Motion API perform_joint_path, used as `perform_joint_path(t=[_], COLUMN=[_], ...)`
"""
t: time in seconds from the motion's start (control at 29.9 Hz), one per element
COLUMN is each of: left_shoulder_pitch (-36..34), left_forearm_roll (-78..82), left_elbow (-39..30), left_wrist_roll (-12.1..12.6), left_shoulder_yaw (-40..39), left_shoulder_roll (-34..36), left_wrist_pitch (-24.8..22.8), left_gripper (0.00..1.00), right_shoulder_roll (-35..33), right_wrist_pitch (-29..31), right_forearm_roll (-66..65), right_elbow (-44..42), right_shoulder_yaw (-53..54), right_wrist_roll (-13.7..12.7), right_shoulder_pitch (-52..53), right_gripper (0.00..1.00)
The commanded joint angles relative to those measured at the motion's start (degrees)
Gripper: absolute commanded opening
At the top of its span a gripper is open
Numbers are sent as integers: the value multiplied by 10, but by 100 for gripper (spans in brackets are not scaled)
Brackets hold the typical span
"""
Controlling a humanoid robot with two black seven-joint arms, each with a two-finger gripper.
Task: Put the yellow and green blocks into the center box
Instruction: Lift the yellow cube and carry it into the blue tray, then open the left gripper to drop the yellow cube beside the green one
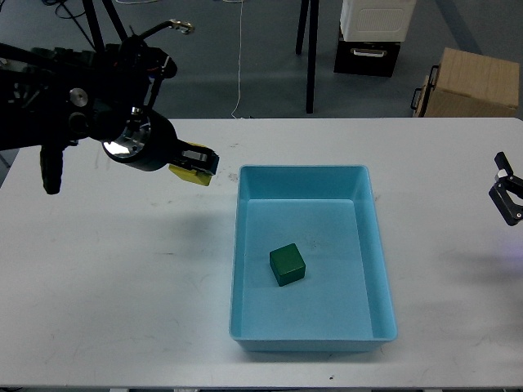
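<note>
While left gripper [198, 166] clamped yellow block [189, 175] at tray's [381, 269] ten o'clock | green block [288, 264] lay inside tray | right gripper [508, 193] at three o'clock, state indeterminate.

Lab: white worktable [122, 269], grey floor, loose cables [239, 57].

Table top [122, 269]: smooth, matt white laminate, faintly scuffed. Tray [384, 278]: light blue moulded plastic, smooth, slight sheen on walls. Green block [288, 264]: matt, even faces. Yellow block [189, 173]: matt. Left arm [73, 106]: black, mostly matt casing, with one polished metal disc reflecting light. Cabinet: light brown, dull wood. Case [372, 33]: white over black plastic.
</note>
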Motion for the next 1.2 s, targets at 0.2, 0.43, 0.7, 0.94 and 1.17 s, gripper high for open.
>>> perform_joint_path(t=[0.2,0.43,0.7,0.94,1.17], left_shoulder_pitch=[50,96,115,85,136], left_forearm_roll=[-5,-5,-5,-6,-14], left_elbow=[78,90,121,115,117], left_wrist_roll=[-16,-40,-105,-125,-162], left_shoulder_yaw=[4,0,-42,-49,-227], left_shoulder_roll=[-199,-220,-220,-209,-52], left_wrist_pitch=[0,0,0,0,36], left_gripper=[28,54,100,100,99], right_shoulder_roll=[1,-11,-21,-21,-22], right_wrist_pitch=[0,0,0,0,0], right_forearm_roll=[-4,-9,-17,-17,-17], right_elbow=[-3,-5,-4,-4,-6], right_shoulder_yaw=[-1,-3,-2,-3,-9], right_wrist_roll=[0,0,0,0,0], right_shoulder_pitch=[3,3,3,4,20], right_gripper=[100,100,100,100,100])
